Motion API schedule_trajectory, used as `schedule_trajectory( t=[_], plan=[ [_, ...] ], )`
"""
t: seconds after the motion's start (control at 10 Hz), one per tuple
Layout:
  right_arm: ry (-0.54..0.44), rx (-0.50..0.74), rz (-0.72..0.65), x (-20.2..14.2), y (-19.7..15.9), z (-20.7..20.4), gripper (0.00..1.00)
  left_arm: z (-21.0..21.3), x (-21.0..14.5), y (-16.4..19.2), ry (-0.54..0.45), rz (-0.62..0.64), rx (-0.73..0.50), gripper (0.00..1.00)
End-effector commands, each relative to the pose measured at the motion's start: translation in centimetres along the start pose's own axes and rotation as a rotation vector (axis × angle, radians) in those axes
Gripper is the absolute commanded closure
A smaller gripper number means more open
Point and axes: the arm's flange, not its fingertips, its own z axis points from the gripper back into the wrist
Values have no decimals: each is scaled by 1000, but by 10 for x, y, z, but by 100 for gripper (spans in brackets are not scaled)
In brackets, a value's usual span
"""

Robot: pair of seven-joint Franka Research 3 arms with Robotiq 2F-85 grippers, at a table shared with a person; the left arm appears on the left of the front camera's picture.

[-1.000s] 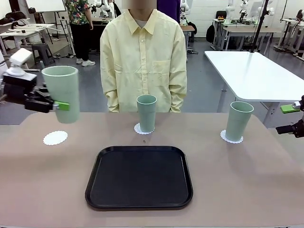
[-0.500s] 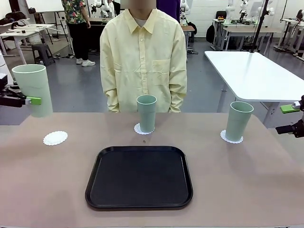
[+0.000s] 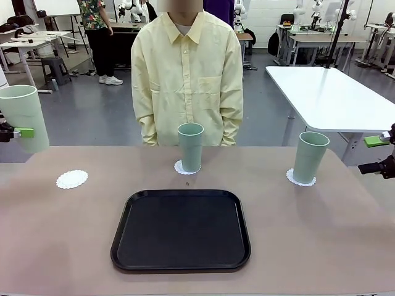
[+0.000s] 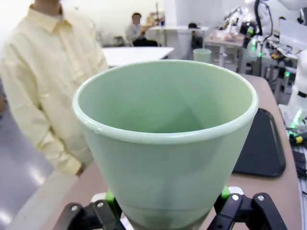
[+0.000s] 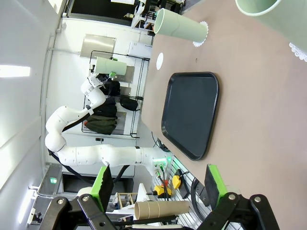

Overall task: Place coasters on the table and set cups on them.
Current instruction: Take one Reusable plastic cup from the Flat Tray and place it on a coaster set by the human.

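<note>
far left of the front view: left gripper [image 3: 13,132] is clenched on a mint-green cup [image 3: 24,117], held upright in the air at the table's left edge, off the surface. in the left wrist view the same cup [image 4: 165,143] sits between the green pads [image 4: 110,197], open mouth facing the cam.

just right of that, an empty coaster [image 3: 71,179] lies flat on the beige table [image 3: 62,234], nothing on it.

centre: black tray [image 3: 181,229] on the near half of the table, bare. behind it the 2nd cup [image 3: 190,147] stands upright on its coaster [image 3: 179,168], near the far edge, right in front of a person in a pale yellow shirt [image 3: 188,74] standing at the far side, hands not visible.

right: 3rd cup [image 3: 310,156] stands upright on a coaster [image 3: 295,180], well apart from the tray.

far right edge: right gripper [image 3: 384,154] hangs beside the table, apart from the 3rd cup. in the right wrist view its fingers [image 5: 101,184] are spread wide w/ nothing between them, released.
</note>
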Motion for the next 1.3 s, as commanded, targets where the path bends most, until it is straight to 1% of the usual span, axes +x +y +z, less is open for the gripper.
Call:
schedule_trajectory(
  t=[0.0, 0.1, 0.2, 0.3, 0.7, 0.8, 1.0, 1.1, 1.2],
  plan=[
    [-4, 12, 9, -2, 2, 0, 0, -4, -3, 7, -18, -22, 39, 15],
    [-4, 12, 9, -2, 2, 0, 0, -7, -3, 6, -34, -14, 52, 15],
    [-4, 12, 9, -2, 2, 0, 0, -15, 4, -3, -48, 35, 105, 15],
    [-4, 12, 9, -2, 2, 0, 0, -1, -3, 3, -11, 8, 22, 15],
    [-4, 12, 9, -2, 2, 0, 0, -1, -3, 3, -11, 8, 22, 15],
    [-4, 12, 9, -2, 2, 0, 0, -5, -5, 3, -15, 19, 37, 15],
    [-4, 12, 9, -2, 2, 0, 0, -27, -28, 30, -37, 95, -46, 15],
    [-4, 12, 9, -2, 2, 0, 0, -33, -38, 38, -27, 99, -71, 15],
    [-4, 12, 9, -2, 2, 0, 0, -39, -47, 39, -40, 105, -95, 15]
  ],
)
